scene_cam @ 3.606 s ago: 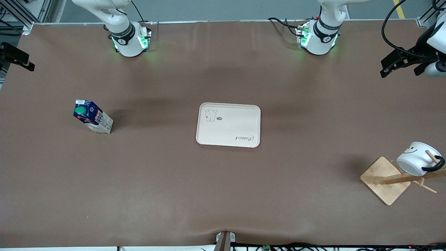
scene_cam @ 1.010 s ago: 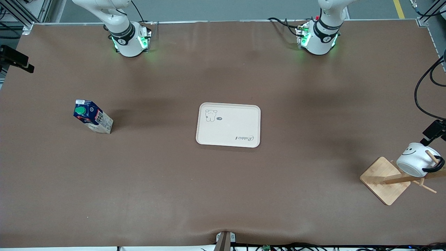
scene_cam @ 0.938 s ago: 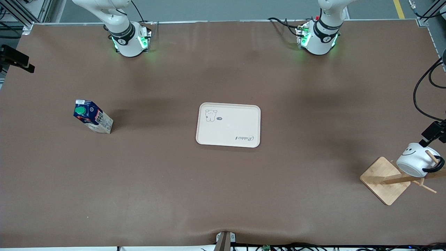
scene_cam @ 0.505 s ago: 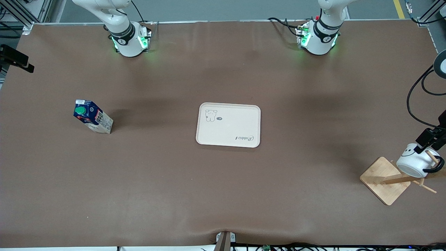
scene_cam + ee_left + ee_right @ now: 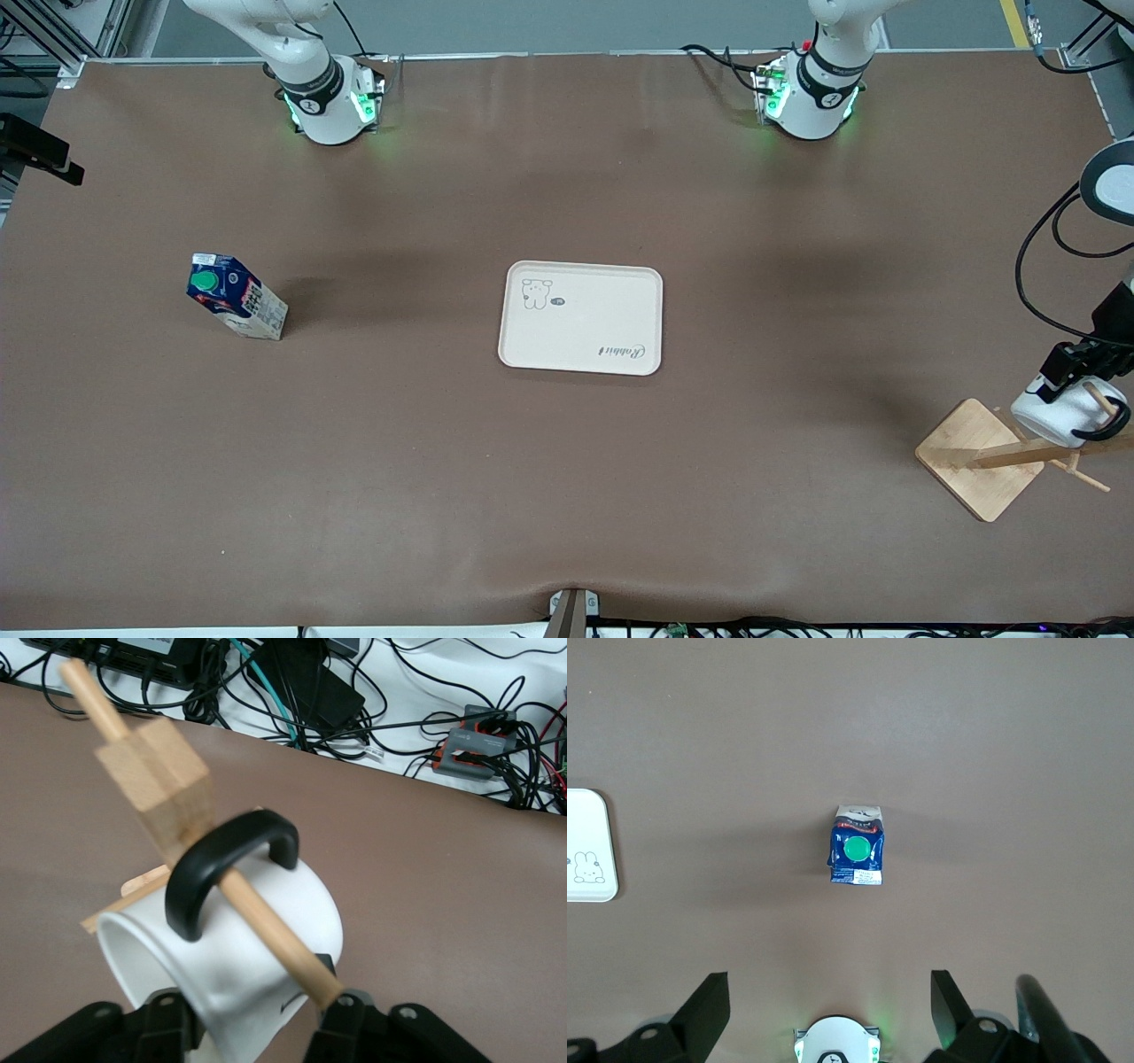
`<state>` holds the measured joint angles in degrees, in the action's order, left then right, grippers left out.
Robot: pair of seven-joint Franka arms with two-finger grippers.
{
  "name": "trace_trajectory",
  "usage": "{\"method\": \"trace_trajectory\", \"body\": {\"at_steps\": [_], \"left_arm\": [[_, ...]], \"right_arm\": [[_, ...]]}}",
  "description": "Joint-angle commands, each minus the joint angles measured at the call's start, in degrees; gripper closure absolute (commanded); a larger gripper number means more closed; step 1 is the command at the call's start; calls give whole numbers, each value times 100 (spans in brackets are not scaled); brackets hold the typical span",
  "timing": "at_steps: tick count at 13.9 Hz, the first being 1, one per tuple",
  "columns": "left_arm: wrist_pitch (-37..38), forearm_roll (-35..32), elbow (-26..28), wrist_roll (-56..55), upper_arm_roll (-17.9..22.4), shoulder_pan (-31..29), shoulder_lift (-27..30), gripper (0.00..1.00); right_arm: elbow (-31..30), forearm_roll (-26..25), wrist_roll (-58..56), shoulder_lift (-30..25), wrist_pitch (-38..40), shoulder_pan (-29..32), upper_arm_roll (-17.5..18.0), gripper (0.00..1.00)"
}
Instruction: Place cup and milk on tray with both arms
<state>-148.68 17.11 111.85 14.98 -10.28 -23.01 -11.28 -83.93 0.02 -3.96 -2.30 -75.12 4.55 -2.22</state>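
The cup (image 5: 1063, 418) hangs by its black handle on a peg of a wooden rack, at the left arm's end of the table. My left gripper (image 5: 1070, 372) is at the cup and covers its smiley face. In the left wrist view the gripper (image 5: 257, 1028) is open, with a finger on each side of the cup's body (image 5: 257, 966). The milk (image 5: 235, 297) stands on the table toward the right arm's end. The tray (image 5: 580, 341) lies empty at the middle. My right gripper (image 5: 828, 979) is open and waits high over the table, with the milk (image 5: 856, 850) below it.
The rack's square wooden base (image 5: 974, 456) sits near the table's corner, and its post and pegs (image 5: 155, 784) crowd the cup. Cables and power boxes (image 5: 301, 682) lie off the table's edge. The tray's corner (image 5: 585, 850) shows in the right wrist view.
My left gripper has come down from the table's side onto the cup and now covers its face. The cup, milk, tray and right arm have not moved.
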Motion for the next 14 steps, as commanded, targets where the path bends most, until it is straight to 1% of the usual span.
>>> {"method": "trace_trajectory", "body": {"at_steps": [1,2,3,5,7,9,10,11,14], "left_arm": [[-91,90,4,276,-36,-1,-32,67],[-91,82,4,382,-44,-1,-32,75],[-82,90,4,444,-45,7,-32,80],[-65,90,-5,532,-193,-1,-6,85],[-38,82,-14,515,-316,-1,82,93],[49,55,-14,515,-361,-10,152,94],[76,47,-5,532,-361,-10,153,98],[102,46,-5,558,-361,-10,170,100],[338,46,-31,603,-431,-1,310,100]], "right_arm": [[61,15,-18,19,23,46,29,0],[52,15,-9,19,32,54,29,0],[43,15,-17,36,32,63,29,0],[43,15,0,54,32,46,29,0],[52,15,-9,62,32,81,29,0],[43,24,0,167,6,81,29,0],[78,15,17,238,6,72,29,0],[87,15,18,238,6,63,29,0],[79,-2,18,247,23,28,29,0]]}}
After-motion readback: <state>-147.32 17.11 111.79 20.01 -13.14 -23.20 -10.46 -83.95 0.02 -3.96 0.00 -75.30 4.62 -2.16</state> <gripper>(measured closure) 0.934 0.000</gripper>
